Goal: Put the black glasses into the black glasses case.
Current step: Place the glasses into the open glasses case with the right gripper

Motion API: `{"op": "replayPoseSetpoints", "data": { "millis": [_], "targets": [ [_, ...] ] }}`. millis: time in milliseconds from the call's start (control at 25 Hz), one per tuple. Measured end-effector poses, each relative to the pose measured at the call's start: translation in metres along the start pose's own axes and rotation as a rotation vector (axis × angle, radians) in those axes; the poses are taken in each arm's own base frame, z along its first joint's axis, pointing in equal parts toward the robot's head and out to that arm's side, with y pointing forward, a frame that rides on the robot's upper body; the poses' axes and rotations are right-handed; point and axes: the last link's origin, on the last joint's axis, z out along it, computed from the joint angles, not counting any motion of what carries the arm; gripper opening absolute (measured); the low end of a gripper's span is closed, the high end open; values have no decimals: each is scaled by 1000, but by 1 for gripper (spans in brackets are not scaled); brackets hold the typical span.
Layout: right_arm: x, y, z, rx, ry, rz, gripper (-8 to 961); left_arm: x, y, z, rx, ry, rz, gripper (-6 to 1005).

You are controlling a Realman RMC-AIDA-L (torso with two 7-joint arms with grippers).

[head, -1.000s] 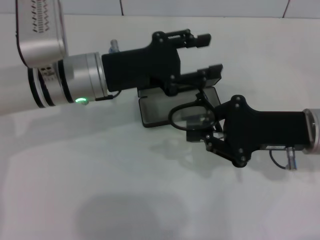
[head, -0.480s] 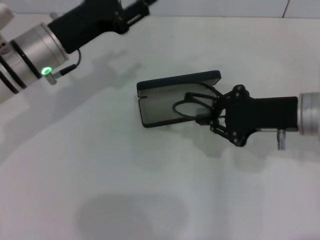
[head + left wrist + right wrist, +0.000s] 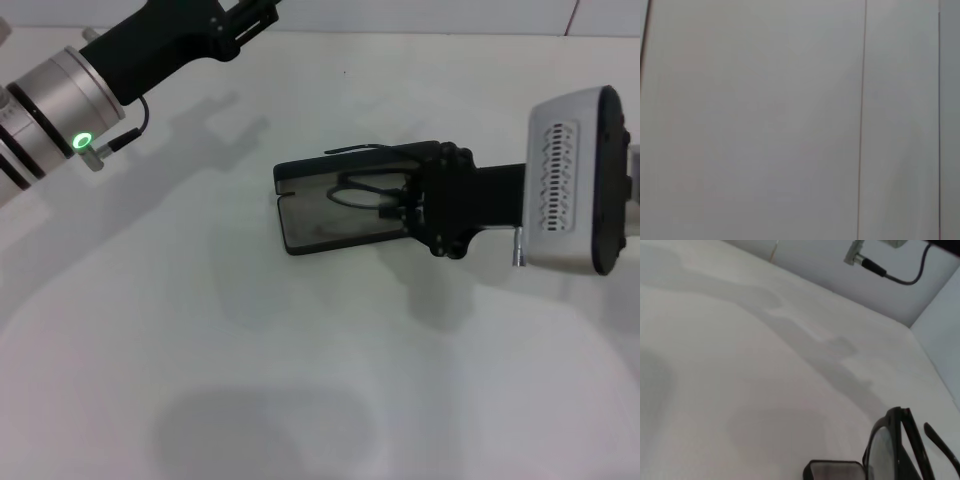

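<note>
The black glasses case (image 3: 335, 205) lies open on the white table (image 3: 300, 380), lid raised at its far side. The right gripper (image 3: 405, 205) reaches over the case's right end, its fingers closed on the black glasses (image 3: 365, 190), which hang just above the lining. Far beyond the case's left end, the left gripper (image 3: 262, 12) is raised; it is partly open.

The black two-fingered right gripper (image 3: 395, 205) reaches leftward from its silver wrist, while the left gripper (image 3: 255, 12) is raised far-left.
</note>
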Motion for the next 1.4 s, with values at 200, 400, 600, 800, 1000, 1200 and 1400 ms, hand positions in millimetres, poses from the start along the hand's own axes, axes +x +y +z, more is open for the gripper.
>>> {"op": "replayPoseSetpoints", "data": {
  "millis": [200,400,600,800,1000,1200,1400],
  "targets": [
    [0,-4,5,-13,24,-23,189,1,0,7,-2,-6,8,634],
    [4,-4,17,-51,79,-37,192,2,0,8,-5,-9,4,633],
    [1,-3,25,-77,101,-69,196,1,-1,7,-1,-10,3,634],
    [-2,-9,28,-75,120,-93,199,1,-1,6,1,-13,3,634],
    [-3,-11,35,-78,163,-121,202,-1,-1,4,2,-16,2,635],
    [-4,-14,40,-61,176,-134,205,-2,0,4,-1,-20,6,635],
    [-5,-16,41,-50,177,-136,208,-2,0,4,-2,-21,9,633]
  ]
}}
